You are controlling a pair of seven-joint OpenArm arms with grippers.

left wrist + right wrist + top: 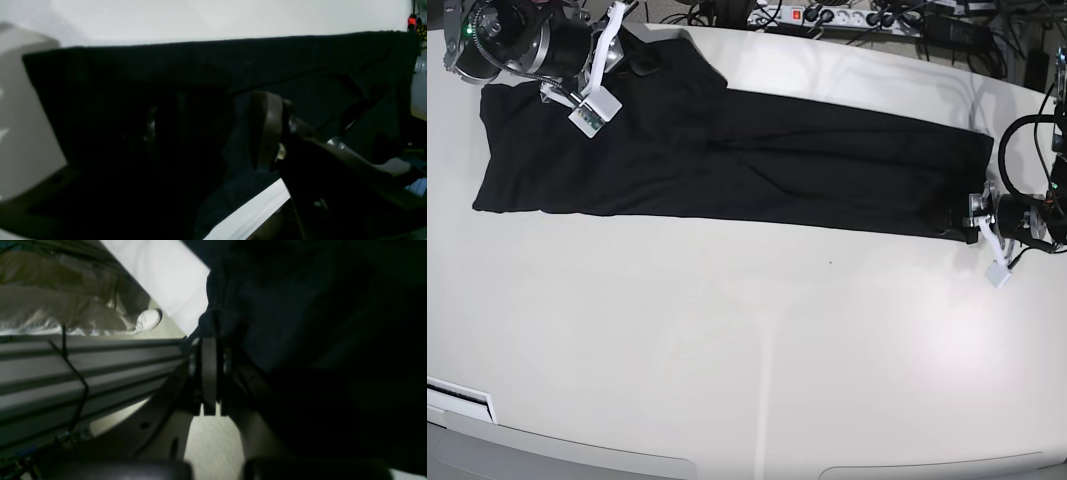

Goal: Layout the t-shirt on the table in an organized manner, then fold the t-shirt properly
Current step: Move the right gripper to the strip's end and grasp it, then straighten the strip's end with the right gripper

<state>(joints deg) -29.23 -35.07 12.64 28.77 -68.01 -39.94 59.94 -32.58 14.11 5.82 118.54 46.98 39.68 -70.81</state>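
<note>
The right gripper (209,340) has its jaws pressed together on a bunched edge of the t-shirt (727,165), at the far corner of the tabletop (727,340). The left gripper (970,218) sits at the cloth's opposite end with its jaws spread, the fabric lying between and under the fingers (267,130); whether they touch it I cannot tell. The shirt lies stretched in a long dark band across the far half of the tabletop. Behind it, a power strip (802,17) and tangled cables (927,25) line the far edge.
</note>
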